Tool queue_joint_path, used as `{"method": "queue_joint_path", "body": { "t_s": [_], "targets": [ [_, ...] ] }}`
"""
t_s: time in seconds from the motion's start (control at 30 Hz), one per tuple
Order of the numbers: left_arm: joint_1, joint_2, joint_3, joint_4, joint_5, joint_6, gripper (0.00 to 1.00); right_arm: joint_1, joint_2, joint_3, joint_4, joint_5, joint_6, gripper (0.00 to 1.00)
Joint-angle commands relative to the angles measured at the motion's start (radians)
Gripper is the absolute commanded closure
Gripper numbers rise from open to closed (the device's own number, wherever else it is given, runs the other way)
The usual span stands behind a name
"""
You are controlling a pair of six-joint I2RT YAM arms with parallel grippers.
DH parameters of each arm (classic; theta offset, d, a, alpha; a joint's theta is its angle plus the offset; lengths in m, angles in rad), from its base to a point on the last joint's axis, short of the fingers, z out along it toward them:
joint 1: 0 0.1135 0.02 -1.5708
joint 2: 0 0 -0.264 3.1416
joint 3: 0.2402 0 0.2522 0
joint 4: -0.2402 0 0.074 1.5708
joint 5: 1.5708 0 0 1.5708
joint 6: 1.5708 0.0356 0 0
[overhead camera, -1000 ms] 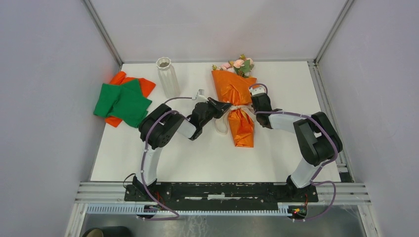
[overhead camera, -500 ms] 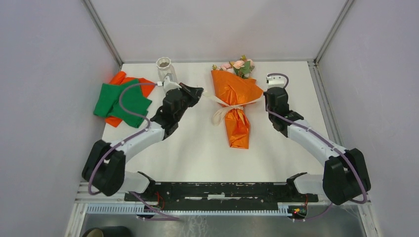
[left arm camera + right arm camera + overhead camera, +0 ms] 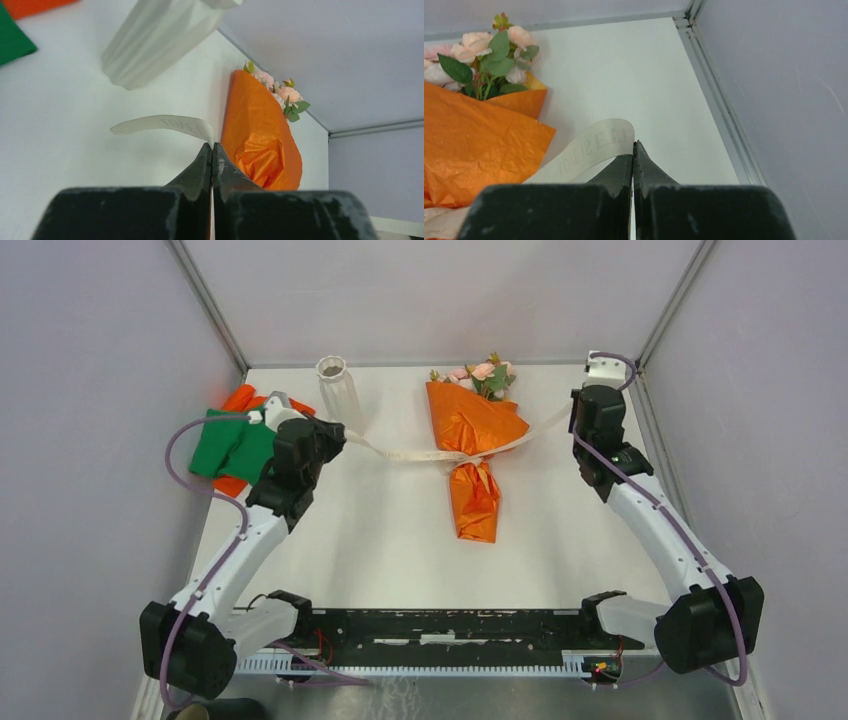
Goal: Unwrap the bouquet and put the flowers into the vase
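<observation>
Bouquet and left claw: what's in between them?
A cream ribbon, stretched from the left claw to the bouquet over bare table. The top view shows it best; the vase stands just behind it.

Robot test cell, lab setting. White tabletop [image 3: 400,540] boxed on three sides by plain grey wall panels [image 3: 100,440] in aluminium frame posts [image 3: 208,305]. Two robot arms [image 3: 650,515] bolted to a black base plate [image 3: 440,625] on slotted rail [image 3: 450,665], with brushed metal sheet [image 3: 480,695] below that. Purple cabling [image 3: 169,448] exposed. Right of the right tool [image 3: 633,149]: frame rail [image 3: 714,100], then bare panel.
</observation>
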Motion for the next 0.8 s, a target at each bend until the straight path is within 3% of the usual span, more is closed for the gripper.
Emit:
{"method": "queue_joint_path", "body": {
  "t_s": [0.0,0.23,0.53,0.77],
  "targets": [
    [0.067,-0.076,0.045,-0.111,-0.021,0.080,0.98,-0.067,-0.034,0.096,-0.059,0.031,-0.016,1.00],
    [0.121,-0.141,0.066,-0.166,-0.028,0.099,0.98,-0.135,-0.057,0.222,-0.115,0.025,-0.039,1.00],
    [0.139,-0.164,0.078,-0.184,-0.055,0.100,0.98,-0.233,-0.129,0.240,-0.128,0.052,-0.050,1.00],
    [0.148,-0.176,0.088,-0.198,-0.062,0.100,0.98,-0.360,-0.123,0.315,-0.171,-0.075,-0.013,1.00]
  ]
}}
